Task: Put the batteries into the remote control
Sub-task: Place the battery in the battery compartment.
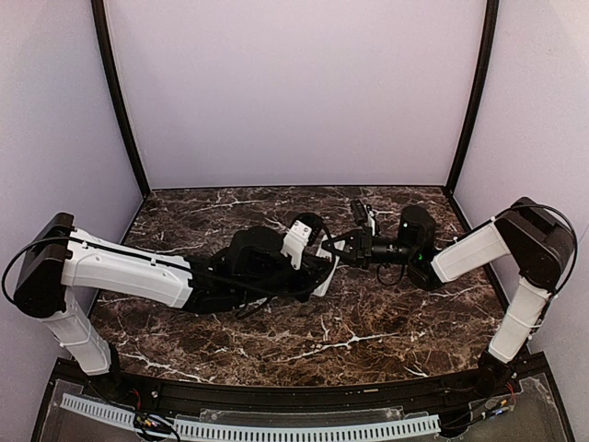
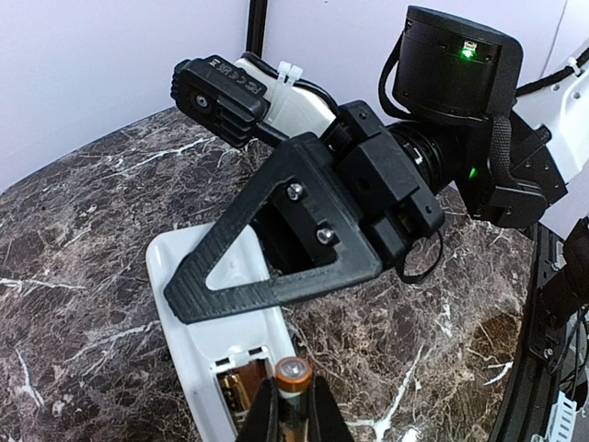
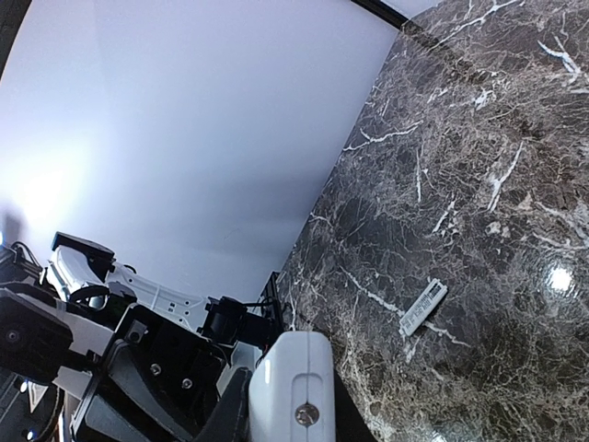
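One battery (image 2: pixel 294 378) I'm pinching in the left claw (image 2: pixel 293 416), right claw (image 3: pixel 287 398) clamping the remote control (image 2: pixel 195 343); next needs aligned seating.

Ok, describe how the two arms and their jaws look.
The left arm and right arm share white shell links, black joint housings and loose black cables. Jaws are black triangular open frames with ribbed edges and silver screws. A green light glows on the right wrist motor.

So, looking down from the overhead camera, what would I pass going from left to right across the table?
left arm → remote control → right arm
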`<act>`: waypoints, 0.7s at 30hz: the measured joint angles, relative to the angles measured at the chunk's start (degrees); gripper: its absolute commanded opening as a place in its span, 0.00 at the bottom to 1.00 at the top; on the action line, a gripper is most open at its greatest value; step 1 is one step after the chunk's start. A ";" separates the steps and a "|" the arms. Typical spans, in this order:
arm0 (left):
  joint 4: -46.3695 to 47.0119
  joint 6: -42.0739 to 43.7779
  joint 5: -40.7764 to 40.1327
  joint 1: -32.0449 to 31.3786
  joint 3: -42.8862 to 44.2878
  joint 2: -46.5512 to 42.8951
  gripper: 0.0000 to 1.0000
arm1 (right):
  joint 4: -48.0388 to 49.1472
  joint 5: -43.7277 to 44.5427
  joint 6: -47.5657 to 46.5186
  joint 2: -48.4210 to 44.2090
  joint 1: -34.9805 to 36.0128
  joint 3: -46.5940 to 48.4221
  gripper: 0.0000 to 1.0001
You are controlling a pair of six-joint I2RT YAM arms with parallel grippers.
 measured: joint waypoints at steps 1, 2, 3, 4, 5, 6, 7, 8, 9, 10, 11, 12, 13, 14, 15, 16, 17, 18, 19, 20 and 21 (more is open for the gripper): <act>0.02 0.02 -0.15 -0.15 0.24 0.28 0.01 | 0.17 -0.02 0.15 0.00 -0.02 -0.02 0.00; 0.00 0.02 -0.31 -0.22 0.35 0.42 0.01 | 0.46 -0.02 0.26 0.00 0.00 -0.04 0.00; 0.00 0.02 -0.66 -0.24 0.35 0.50 0.01 | 0.59 0.00 0.37 0.00 0.00 -0.04 0.00; -0.02 0.02 -1.09 -0.26 0.35 0.55 0.02 | 0.79 -0.02 0.42 0.00 -0.02 -0.09 0.00; -0.02 0.02 -1.68 -0.28 0.35 0.59 0.03 | 0.90 -0.02 0.55 0.00 0.00 -0.09 0.00; -0.04 0.00 -2.32 -0.28 0.35 0.61 0.04 | 1.01 -0.02 0.61 0.00 0.00 -0.09 0.00; -0.09 0.00 -3.19 -0.28 0.35 0.61 0.05 | 1.22 -0.02 0.72 0.00 -0.02 -0.09 0.00; -0.07 0.00 -3.76 -0.28 0.35 0.61 0.05 | 1.33 0.07 0.76 0.00 0.00 -0.09 0.00; -0.04 0.00 -4.31 -0.28 0.37 0.61 0.05 | 1.38 0.11 0.81 0.00 -0.02 -0.09 0.00; -0.02 0.00 -4.76 -0.33 0.37 0.61 0.06 | 1.42 0.20 0.90 0.00 -0.02 -0.13 0.00; 0.00 0.02 -5.07 -0.33 0.37 0.61 0.06 | 1.57 0.22 1.01 0.00 -0.02 -0.22 0.00; 0.00 0.04 -5.35 -0.35 0.37 0.61 0.06 | 1.73 0.22 1.09 0.00 -0.02 -0.33 0.00; 0.00 0.04 -5.55 -0.35 0.37 0.61 0.06 | 1.79 0.20 1.22 0.00 -0.02 -0.42 0.00; 0.00 0.09 -5.60 -0.39 0.37 0.61 0.06 | 1.81 0.20 1.33 0.00 -0.02 -0.42 0.00; 0.02 0.13 -5.55 -0.39 0.37 0.61 0.06 | 1.88 0.20 1.42 0.00 -0.02 -0.42 0.00; 0.09 0.22 -5.40 -0.39 0.37 0.61 0.07 | 2.03 0.20 1.55 0.00 -0.02 -0.42 0.00; 0.20 0.26 -5.18 -0.39 0.39 0.63 0.07 | 2.19 0.20 1.70 0.02 -0.02 -0.42 0.00; 0.28 0.28 -4.87 -0.39 0.44 0.72 0.07 | 2.29 0.22 1.86 0.02 -0.02 -0.42 0.00; 0.31 0.28 -4.42 -0.39 0.52 0.83 0.07 | 2.54 0.20 2.05 0.04 -0.02 -0.42 0.00; 0.31 0.28 -4.00 -0.39 0.59 1.01 0.08 | 2.84 0.20 2.19 0.11 -0.02 -0.42 0.00; 0.28 0.28 -3.45 -0.39 0.74 1.33 0.08 | 3.19 0.15 2.36 0.17 -0.02 -0.42 0.00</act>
